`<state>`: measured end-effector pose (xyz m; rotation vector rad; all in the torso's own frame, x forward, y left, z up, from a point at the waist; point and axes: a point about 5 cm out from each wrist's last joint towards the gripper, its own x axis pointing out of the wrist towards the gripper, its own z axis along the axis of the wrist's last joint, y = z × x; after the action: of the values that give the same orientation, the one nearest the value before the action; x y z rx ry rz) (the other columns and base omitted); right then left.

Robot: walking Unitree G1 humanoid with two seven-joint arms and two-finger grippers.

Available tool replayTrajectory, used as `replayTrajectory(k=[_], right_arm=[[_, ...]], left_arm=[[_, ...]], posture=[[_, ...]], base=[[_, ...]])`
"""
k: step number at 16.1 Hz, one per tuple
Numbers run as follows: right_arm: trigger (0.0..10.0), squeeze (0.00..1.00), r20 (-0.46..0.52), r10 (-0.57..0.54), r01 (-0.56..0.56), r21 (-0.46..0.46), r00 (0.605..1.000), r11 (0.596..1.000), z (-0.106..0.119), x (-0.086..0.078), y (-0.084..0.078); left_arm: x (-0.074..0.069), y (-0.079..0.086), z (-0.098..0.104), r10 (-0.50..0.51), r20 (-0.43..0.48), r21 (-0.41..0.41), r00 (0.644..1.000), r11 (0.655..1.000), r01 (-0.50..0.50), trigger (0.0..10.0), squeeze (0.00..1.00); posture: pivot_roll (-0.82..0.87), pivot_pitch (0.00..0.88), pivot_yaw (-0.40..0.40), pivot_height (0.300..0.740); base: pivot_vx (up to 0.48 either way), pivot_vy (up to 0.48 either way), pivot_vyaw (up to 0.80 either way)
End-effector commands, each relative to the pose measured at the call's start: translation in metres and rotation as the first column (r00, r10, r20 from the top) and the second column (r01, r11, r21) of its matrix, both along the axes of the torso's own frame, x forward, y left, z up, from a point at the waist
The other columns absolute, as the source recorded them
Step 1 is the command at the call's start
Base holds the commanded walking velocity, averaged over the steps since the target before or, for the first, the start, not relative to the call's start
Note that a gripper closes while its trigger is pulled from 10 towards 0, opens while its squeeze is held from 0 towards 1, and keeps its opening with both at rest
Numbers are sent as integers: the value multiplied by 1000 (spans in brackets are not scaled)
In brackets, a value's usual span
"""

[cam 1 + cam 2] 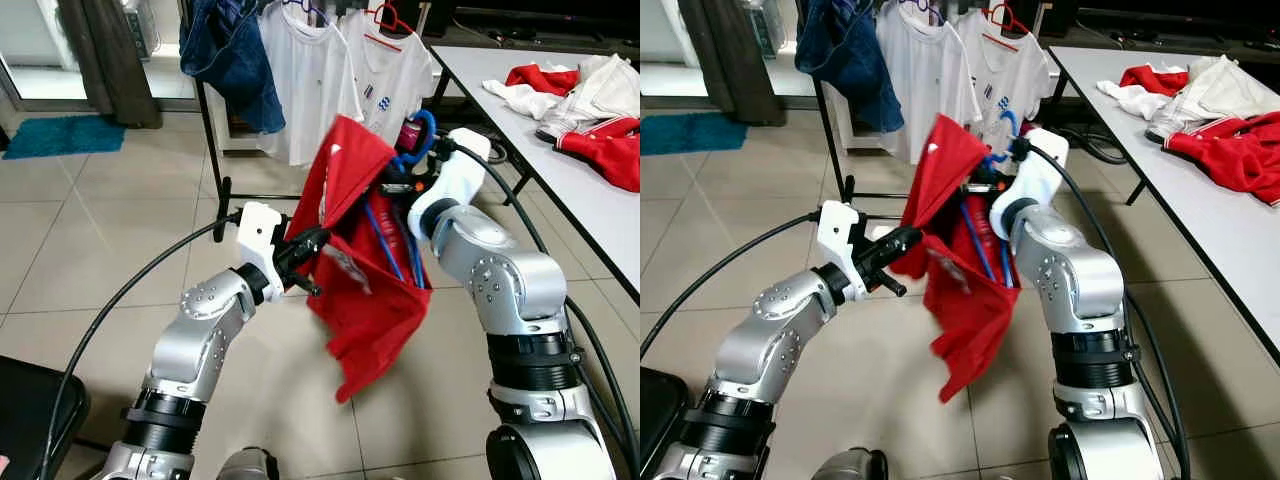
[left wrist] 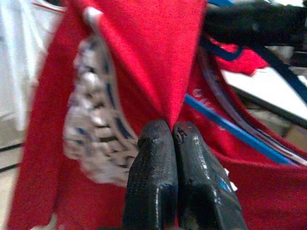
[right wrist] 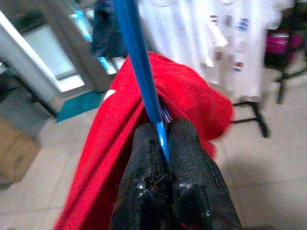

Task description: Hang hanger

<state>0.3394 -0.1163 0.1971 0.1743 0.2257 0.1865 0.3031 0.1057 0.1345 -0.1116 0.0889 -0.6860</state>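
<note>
Left wrist view has the left gripper (image 2: 171, 130) with its fingers clenched on a fold of the red shirt (image 1: 360, 270), held in mid-air in front of the clothes rack (image 1: 212, 140). Right gripper (image 3: 164, 129) fingers clamp the blue hanger (image 3: 139, 62), which seems to run inside the shirt. White shirts (image 1: 310, 80) hang on the rack behind; a desk (image 1: 590, 215) with clothes stands to the right.

Pale tiled floor (image 1: 120, 230), teal mat (image 1: 60, 135) lying at ten o'clock, white table (image 1: 560, 150) at two o'clock bearing red and white garments (image 1: 580, 100) in a heap
</note>
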Motion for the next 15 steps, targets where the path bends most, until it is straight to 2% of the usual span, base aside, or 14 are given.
replayTrajectory(k=[1, 4, 7, 8, 10, 12, 13, 14, 15], right_arm=[[10000, 0, 36, -160, 161, -10, 986, 987, 7, 5, -23], [10000, 0, -39, -55, 51, -99, 998, 994, -8, 3, -16], [10000, 0, -114, -115, 95, -169, 987, 981, -32, 1, -23], [10000, 0, -120, -161, 137, -189, 980, 972, -38, 1, -30], [10000, 0, -54, -211, 202, -146, 976, 968, -26, 4, -37], [10000, 0, -7, -216, 214, -122, 976, 969, -17, 8, -37], [10000, 0, -26, -125, 121, -129, 992, 984, -18, 7, -26], [10000, 0, -109, 90, -113, -229, 990, 967, -32, -1, -4], [10000, 0, -176, 212, -256, -289, 961, 922, -46, -12, 8]], left_arm=[[3, 7, -5, 69, -11, 24, 998, 997, -69, 0, 0], [5, 8, -4, 101, -2, 22, 995, 995, -101, 0, 0], [9, 7, 1, 146, 28, 0, 989, 989, -146, 0, 0], [11, 8, 3, 172, 40, -8, 984, 985, -172, 0, 0], [12, 10, 0, 183, 33, 20, 982, 983, -184, 0, 0], [12, 8, -5, 184, 20, 42, 983, 982, -185, 0, 0], [11, 3, -8, 159, 7, 61, 987, 985, -159, 0, 0], [9, -2, -9, 138, 3, 59, 990, 989, -138, 0, 0], [10, -4, -8, 143, 7, 50, 990, 988, -143, 0, 0]], posture=[[56, 11, -25, 740], [52, 7, -29, 740], [52, 4, -34, 740], [54, 4, -37, 740], [51, 4, -35, 740], [50, 4, -34, 740], [45, 4, -33, 740], [43, 4, -32, 740], [44, 4, -33, 740]], base=[[0, 0, 0], [0, 0, 0], [0, 0, 0], [0, 0, 0], [0, 0, 0], [0, 0, 0], [0, 0, 0], [0, 0, 0], [0, 0, 0]])
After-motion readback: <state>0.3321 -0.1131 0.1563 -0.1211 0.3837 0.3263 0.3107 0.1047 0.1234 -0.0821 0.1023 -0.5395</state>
